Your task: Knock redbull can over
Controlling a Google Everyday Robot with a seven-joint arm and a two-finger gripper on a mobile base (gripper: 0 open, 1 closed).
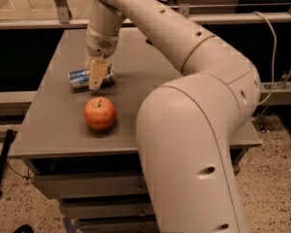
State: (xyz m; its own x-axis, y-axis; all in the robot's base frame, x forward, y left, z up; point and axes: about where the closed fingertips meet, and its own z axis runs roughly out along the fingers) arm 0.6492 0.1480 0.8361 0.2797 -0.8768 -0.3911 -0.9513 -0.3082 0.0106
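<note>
The redbull can (80, 78), blue and silver, lies on its side on the grey table (48, 125), left of centre. My gripper (97, 76) hangs down over the can's right part, its tan fingers (96, 74) in front of the can. Part of the can is hidden behind them.
A red apple (100, 113) sits on the table just in front of the can. My large white arm fills the right half of the view and hides the table's back right. Drawers sit under the table's front edge. A black pole (1, 164) leans at the left.
</note>
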